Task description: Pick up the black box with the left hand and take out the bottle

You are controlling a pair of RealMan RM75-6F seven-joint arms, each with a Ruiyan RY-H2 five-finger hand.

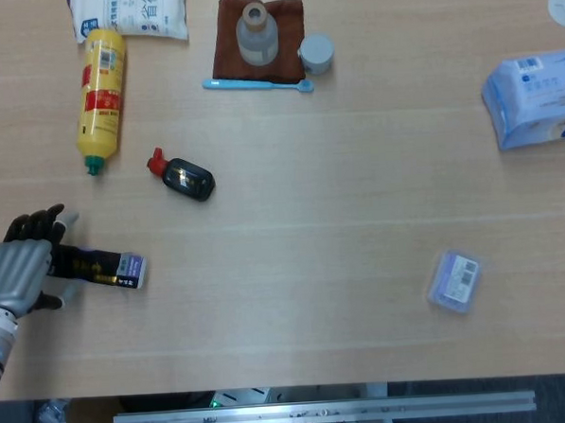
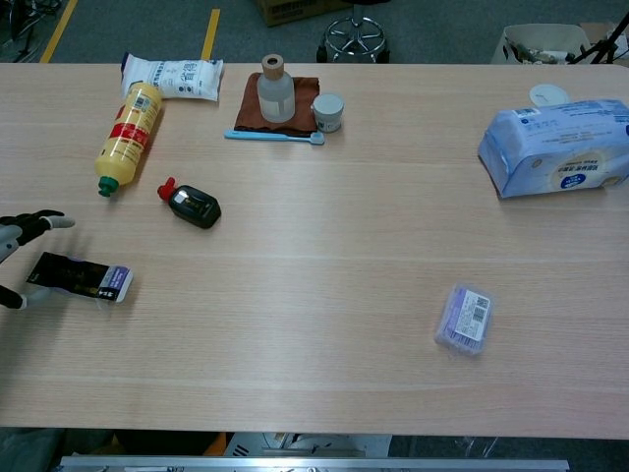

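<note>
My left hand (image 1: 18,271) sits at the table's (image 1: 338,190) left edge, fingers spread around the near end of the black box (image 1: 98,269). The box lies flat. Whether I'm gripping it, I can't tell.

Table: my work surface is a light wood-grain table (image 2: 324,295), wide and evenly lit, with no hard shadows.
Floor: beyond the far edge I see a grey floor (image 2: 128,29) with yellow lines (image 2: 210,31) painted on it.
Furniture: a chair base (image 2: 354,37) with castors stands past the far edge, near the middle.
Front edge: a metal rail (image 1: 323,413) runs below the near edge.
</note>
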